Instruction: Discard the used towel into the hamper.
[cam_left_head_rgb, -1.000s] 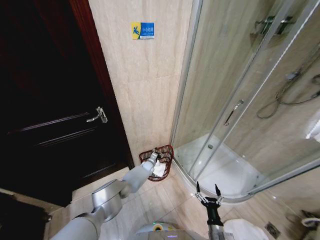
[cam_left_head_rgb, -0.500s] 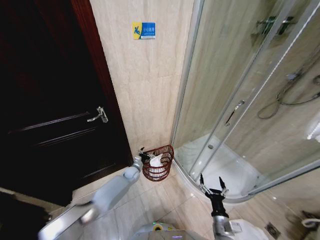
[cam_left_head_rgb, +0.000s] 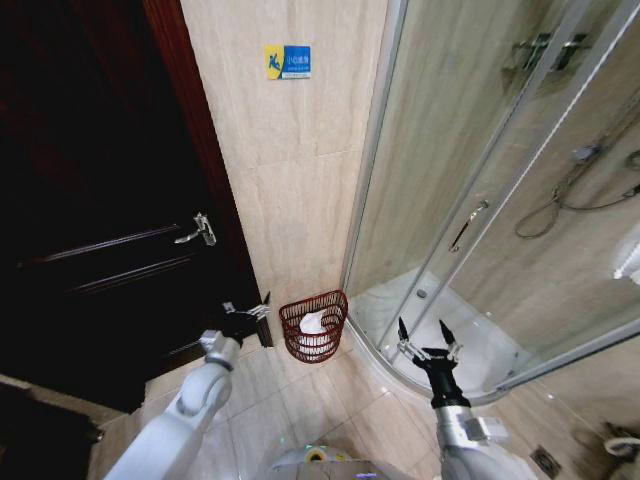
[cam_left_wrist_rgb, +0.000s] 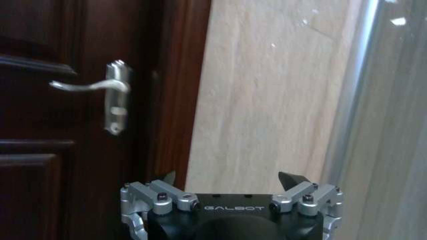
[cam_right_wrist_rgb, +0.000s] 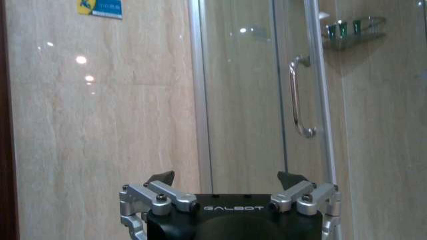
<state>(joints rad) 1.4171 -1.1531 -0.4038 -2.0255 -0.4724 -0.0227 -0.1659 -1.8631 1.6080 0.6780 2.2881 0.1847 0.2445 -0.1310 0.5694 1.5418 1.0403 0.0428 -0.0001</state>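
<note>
A small round reddish-brown wire hamper (cam_left_head_rgb: 314, 325) stands on the tiled floor (cam_left_head_rgb: 300, 400), against the beige marble wall (cam_left_head_rgb: 290, 190), between a dark wooden door (cam_left_head_rgb: 100, 240) and the curved glass shower enclosure (cam_left_head_rgb: 480, 200). A white towel (cam_left_head_rgb: 313, 322) lies inside the hamper.

The left end effector (cam_left_head_rgb: 249, 309) hangs just beside the hamper on the door side, apart from it, fingers spread and holding nothing. In the left wrist view, the left end effector (cam_left_wrist_rgb: 231, 179) faces the door frame, with the silver door handle (cam_left_wrist_rgb: 100, 95) off to one side.

The right end effector (cam_left_head_rgb: 429, 334) hovers in front of the shower tray (cam_left_head_rgb: 450, 340), fingers spread wide and empty. A blue and yellow sign (cam_left_head_rgb: 287, 62) is fixed high on the wall.
</note>
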